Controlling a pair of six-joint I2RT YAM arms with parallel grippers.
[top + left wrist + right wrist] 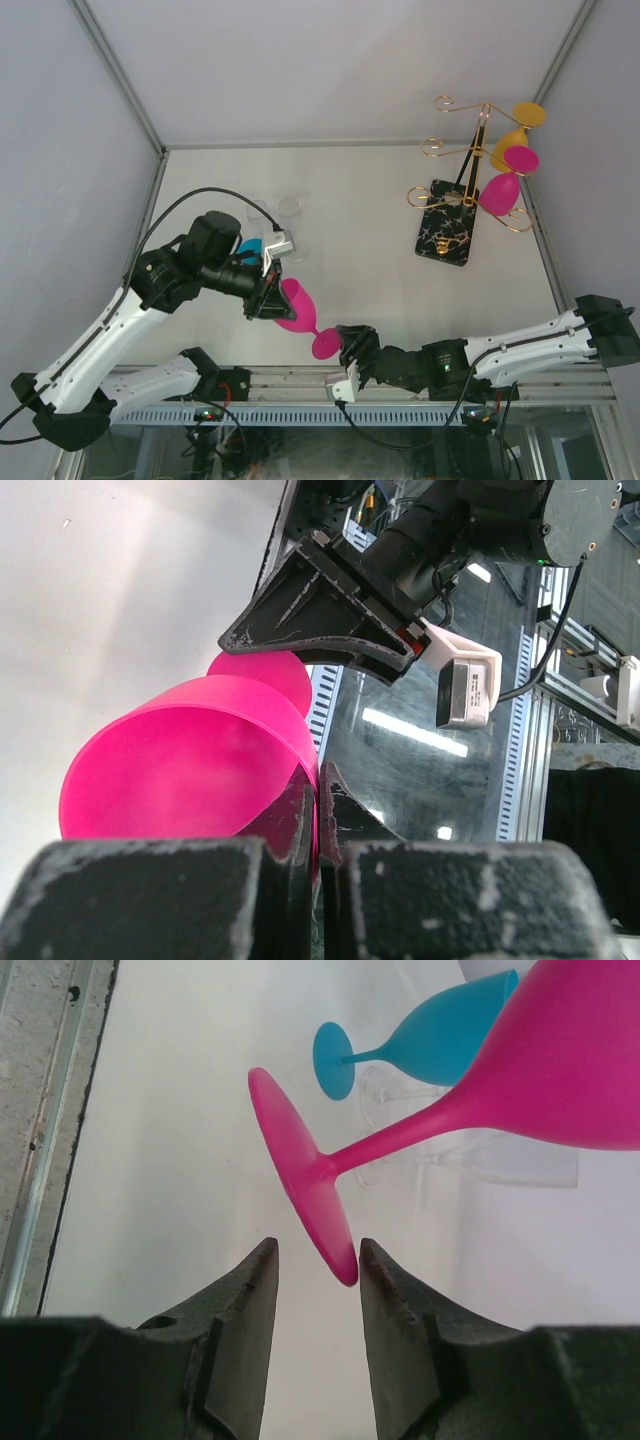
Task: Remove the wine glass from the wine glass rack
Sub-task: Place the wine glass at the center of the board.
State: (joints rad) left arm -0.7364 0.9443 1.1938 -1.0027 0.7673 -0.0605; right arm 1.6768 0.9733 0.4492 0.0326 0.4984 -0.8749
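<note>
A pink wine glass [297,308] is held tilted over the table near the front edge, away from the rack. My left gripper [268,296] is shut on the rim of its bowl [190,765], one finger inside and one outside. My right gripper [349,347] is open, and the edge of the glass's foot [305,1185] sits between its fingertips [385,1265], close to the right one. The gold wire wine glass rack [470,150] stands at the far right on its black marbled base [447,222]. It still carries a yellow glass [516,132] and one pink glass [500,192].
A blue wine glass [430,1040] and two clear glasses [278,214] stand on the table behind the left gripper. The aluminium frame rail [400,385] runs along the near edge. Grey walls close in the table on the left and right.
</note>
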